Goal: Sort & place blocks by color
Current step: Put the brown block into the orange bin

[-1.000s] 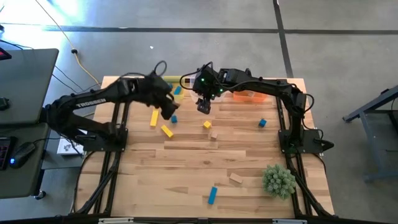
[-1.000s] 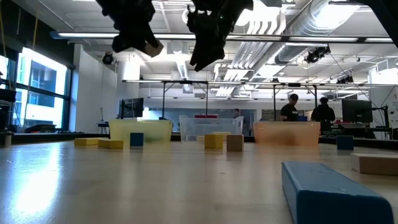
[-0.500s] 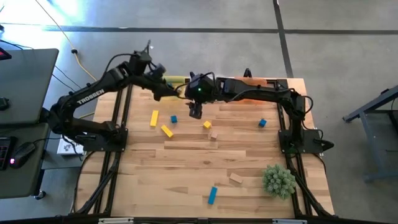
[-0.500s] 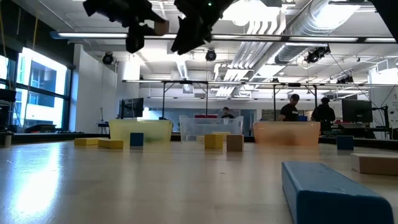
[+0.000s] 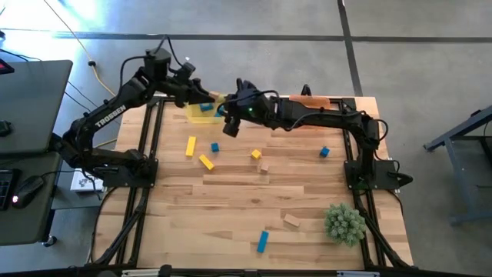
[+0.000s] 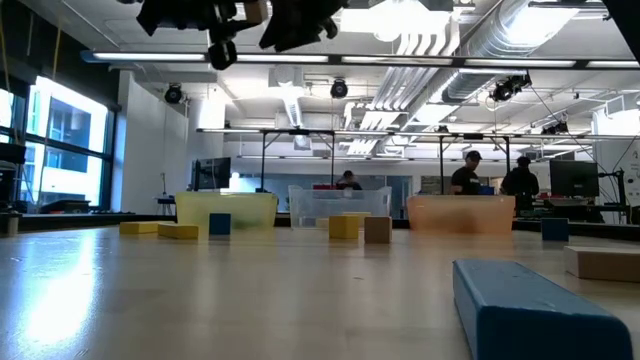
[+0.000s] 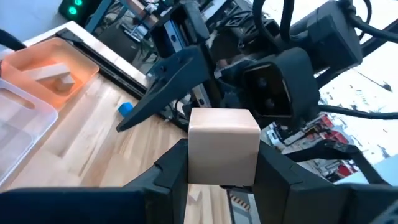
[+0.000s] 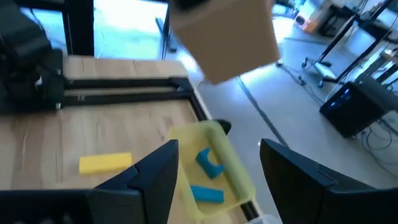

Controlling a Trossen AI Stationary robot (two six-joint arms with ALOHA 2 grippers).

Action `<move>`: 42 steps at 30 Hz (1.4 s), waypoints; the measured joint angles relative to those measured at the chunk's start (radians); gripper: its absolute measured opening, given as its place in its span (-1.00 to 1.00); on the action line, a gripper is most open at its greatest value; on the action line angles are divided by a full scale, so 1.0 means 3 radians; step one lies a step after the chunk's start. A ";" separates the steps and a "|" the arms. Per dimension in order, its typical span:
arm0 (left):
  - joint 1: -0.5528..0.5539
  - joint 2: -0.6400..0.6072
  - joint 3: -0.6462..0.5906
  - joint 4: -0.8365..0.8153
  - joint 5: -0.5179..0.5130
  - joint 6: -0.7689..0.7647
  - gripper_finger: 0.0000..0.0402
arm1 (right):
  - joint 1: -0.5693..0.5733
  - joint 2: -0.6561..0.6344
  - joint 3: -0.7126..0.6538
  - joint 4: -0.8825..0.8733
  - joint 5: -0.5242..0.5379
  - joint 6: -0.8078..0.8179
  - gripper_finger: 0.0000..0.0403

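While the left gripper (image 7: 222,177) pinched a tan block (image 7: 223,145) seemingly above the yellow bin (image 5: 201,111), the right gripper (image 8: 217,165) stood spread, empty.

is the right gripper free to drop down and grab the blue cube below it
Probably yes. The right gripper hangs open and empty high over the table, and the small blue cube sits alone on bare wood close by. The left gripper, holding a tan cube, is near but off toward the yellow bin.

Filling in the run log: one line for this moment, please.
left pincer: shut on plain tan wooden cube, raised | right pincer: open, empty, above translucent yellow bin
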 joint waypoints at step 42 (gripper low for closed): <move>0.0016 0.0000 0.0000 0.0048 0.0267 -0.0251 -0.43 | 0.0080 -0.0116 0.0001 0.0751 -0.0387 -0.0609 -0.32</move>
